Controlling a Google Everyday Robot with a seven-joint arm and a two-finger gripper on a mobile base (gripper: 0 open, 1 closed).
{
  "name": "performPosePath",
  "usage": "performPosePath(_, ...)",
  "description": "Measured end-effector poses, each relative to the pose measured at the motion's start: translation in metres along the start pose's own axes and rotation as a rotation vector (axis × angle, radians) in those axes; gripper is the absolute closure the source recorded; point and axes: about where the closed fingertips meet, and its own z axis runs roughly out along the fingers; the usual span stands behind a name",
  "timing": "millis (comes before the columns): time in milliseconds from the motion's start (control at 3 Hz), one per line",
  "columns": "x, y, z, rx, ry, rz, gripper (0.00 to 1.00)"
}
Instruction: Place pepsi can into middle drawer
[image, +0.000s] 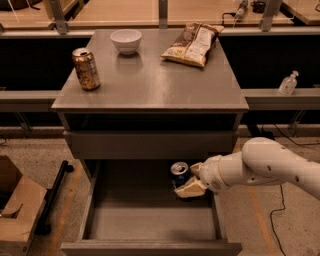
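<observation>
The pepsi can (179, 172) is a slim dark blue can with a silver top, held upright in my gripper (187, 182). The gripper reaches in from the right on a white arm and is shut on the can. The can hangs over the back right part of the open middle drawer (150, 217), a wide grey box with a flat floor and low side walls, pulled out toward the camera. The can's lower part is hidden by the fingers. I cannot tell whether it touches the drawer floor.
On the cabinet top (150, 85) stand a gold-brown can (86, 68) at the left, a white bowl (126, 40) at the back and a chip bag (192, 44) at the back right. A cardboard box (15, 205) lies on the floor at the left.
</observation>
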Motion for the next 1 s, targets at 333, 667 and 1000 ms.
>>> performPosePath(333,0.005,0.009,0.022,-0.048,-0.033,-0.015,1.00)
performPosePath(667,0.021,0.017,0.061,-0.097,-0.078,-0.029,1.00)
performPosePath(1000,0.050,0.019,0.098,-0.111,-0.119,-0.011,1.00)
